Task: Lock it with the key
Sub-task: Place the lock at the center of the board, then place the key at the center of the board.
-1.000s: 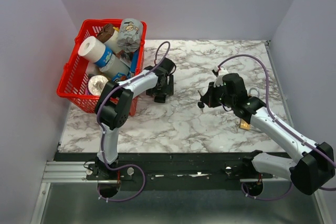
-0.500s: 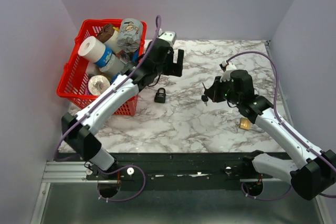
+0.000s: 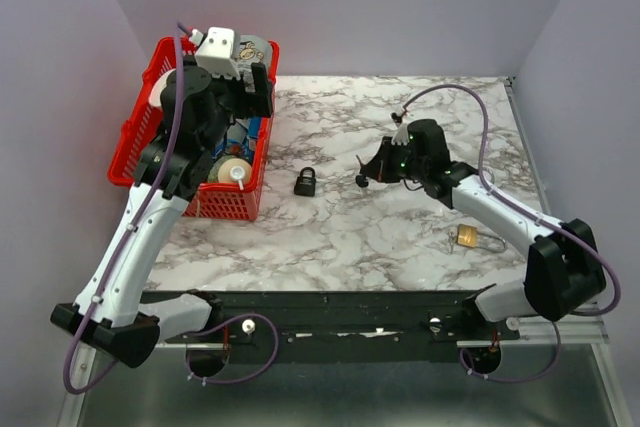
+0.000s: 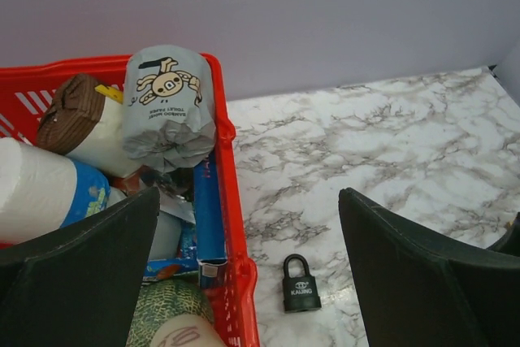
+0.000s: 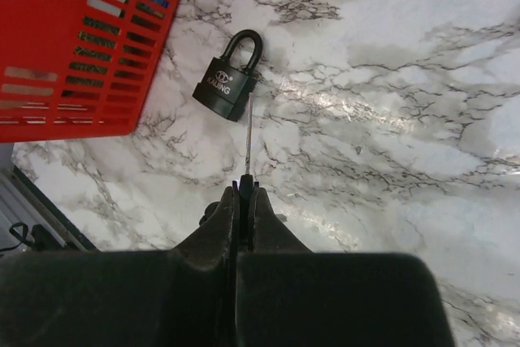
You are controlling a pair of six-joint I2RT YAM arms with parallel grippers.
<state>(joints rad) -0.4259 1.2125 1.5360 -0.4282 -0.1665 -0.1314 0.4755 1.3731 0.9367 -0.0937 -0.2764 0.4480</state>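
A black padlock (image 3: 305, 182) lies flat on the marble table, shackle closed, beside the red basket; it also shows in the left wrist view (image 4: 301, 284) and in the right wrist view (image 5: 230, 84). My right gripper (image 3: 368, 176) is shut on a key (image 5: 249, 136), held above the table to the right of the padlock, with the blade pointing toward the padlock's body. My left gripper (image 3: 255, 87) is open and empty, raised high above the basket's right edge, well away from the padlock.
A red basket (image 3: 131, 152) holding paper rolls and packets stands at the back left. A brass padlock (image 3: 467, 237) lies on the table at the right, near the right forearm. Grey walls close in the sides and back.
My left arm has let go of the black padlock and lifted up and left over the basket. My right gripper has carried the key leftward toward the padlock.
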